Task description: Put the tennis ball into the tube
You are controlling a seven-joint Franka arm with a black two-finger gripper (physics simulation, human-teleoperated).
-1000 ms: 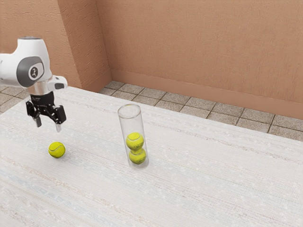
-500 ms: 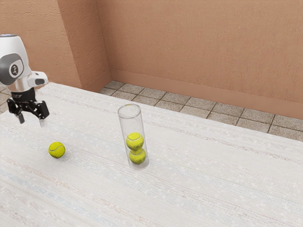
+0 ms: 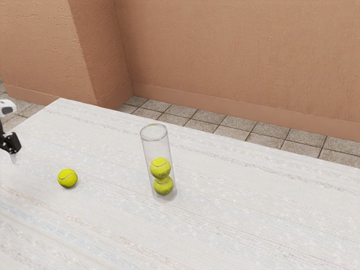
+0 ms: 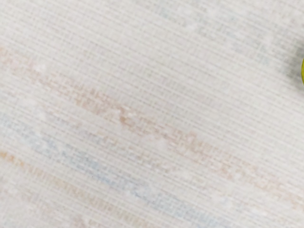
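At the exterior view's left edge, my gripper (image 3: 11, 144) is partly cut off by the frame. One pale fingertip hangs over the table with no other finger against it, so the gripper stands open and holds nothing there. The loose tennis ball (image 3: 67, 178) rests on the table, toward the exterior view's right from the gripper and lower in the picture. A sliver of a ball (image 4: 302, 72) appears at the wrist view's edge. The clear tube (image 3: 147, 152) stands upright, with two tennis balls (image 3: 160, 167) stacked inside its lower half.
A white, faintly striped cloth-like surface covers the table (image 3: 253, 208). Its far edge runs across the exterior view, with floor tiles (image 3: 225, 122) and a brown wall (image 3: 236, 62) beyond. A wall corner juts out behind the table at the exterior view's left.
My gripper has moved toward the exterior view's left, away from the tube and past the loose ball, and is now partly out of frame. The balls and tube have stayed put.
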